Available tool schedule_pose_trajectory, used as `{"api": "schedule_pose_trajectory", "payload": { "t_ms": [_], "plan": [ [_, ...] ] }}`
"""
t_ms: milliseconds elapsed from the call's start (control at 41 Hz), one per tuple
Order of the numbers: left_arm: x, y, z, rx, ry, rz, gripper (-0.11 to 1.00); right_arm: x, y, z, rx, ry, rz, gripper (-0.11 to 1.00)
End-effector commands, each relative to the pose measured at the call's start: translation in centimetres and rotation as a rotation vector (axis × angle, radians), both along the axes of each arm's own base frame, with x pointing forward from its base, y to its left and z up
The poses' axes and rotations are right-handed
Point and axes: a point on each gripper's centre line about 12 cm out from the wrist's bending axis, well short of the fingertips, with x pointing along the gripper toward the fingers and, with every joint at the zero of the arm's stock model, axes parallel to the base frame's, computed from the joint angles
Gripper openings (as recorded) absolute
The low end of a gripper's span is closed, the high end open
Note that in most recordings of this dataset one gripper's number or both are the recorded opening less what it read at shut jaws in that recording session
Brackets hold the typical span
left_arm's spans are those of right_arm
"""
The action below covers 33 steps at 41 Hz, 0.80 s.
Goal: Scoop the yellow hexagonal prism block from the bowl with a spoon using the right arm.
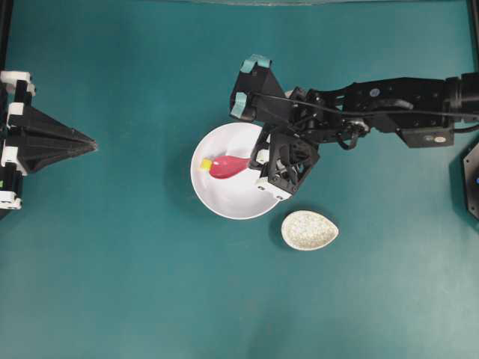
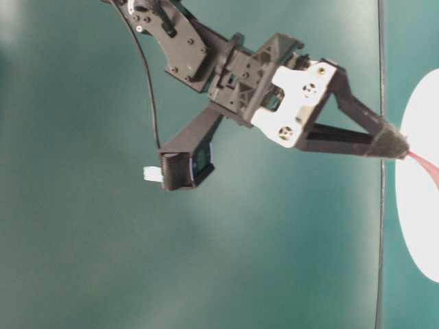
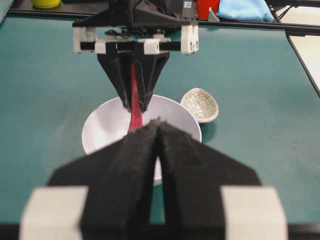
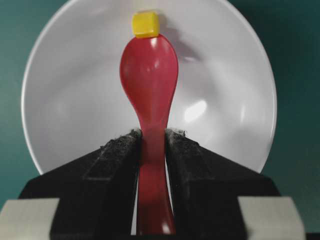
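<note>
Right gripper [image 4: 151,137] clamped on the spoon [image 4: 150,80] handle, one finger [image 4: 117,155] each side, pads pressed to the pink-red shaft. Jaws narrow, only the handle's width between them.

Spoon reaches out over the bowl [image 4: 225,100], scoop pointing away from the gripper. Block [image 4: 145,24] sits at the very tip of the scoop, touching its far edge; cannot tell whether it rests on the rim of the scoop or on the bowl just beyond.

Overhead: bowl [image 1: 232,202] near table centre, right arm [image 1: 389,101] coming in from the right, gripper [image 1: 258,161] over the bowl's right edge. Spoon [image 1: 227,166] lies across the bowl toward the left, block [image 1: 205,163] at its left end. Spoon rest [image 1: 309,229] just right of and below the bowl, apart from it.

Left gripper [image 1: 91,140] far left, well away from the bowl. Left wrist view shows its fingers [image 3: 135,165] pressed together, nothing between them.

Table-level view: right gripper [image 2: 398,145] tips at the bowl [image 2: 418,185] edge, a sliver of spoon [image 2: 425,166] beyond them.
</note>
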Motion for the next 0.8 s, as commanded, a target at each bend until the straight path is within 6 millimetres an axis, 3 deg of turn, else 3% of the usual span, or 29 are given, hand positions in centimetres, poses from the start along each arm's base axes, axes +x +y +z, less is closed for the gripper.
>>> {"api": "schedule_pose_trajectory", "payload": {
  "t_ms": [0,780],
  "plan": [
    [0.27,0.03,1.19,0.0,-0.035,0.001,0.02,0.02,0.03,1.75,-0.008,-0.053,0.0,0.24],
    [0.27,0.0,1.19,0.0,-0.035,0.0,0.02,0.04,-0.07,1.55,-0.017,-0.076,-0.005,0.24]
  ]
}}
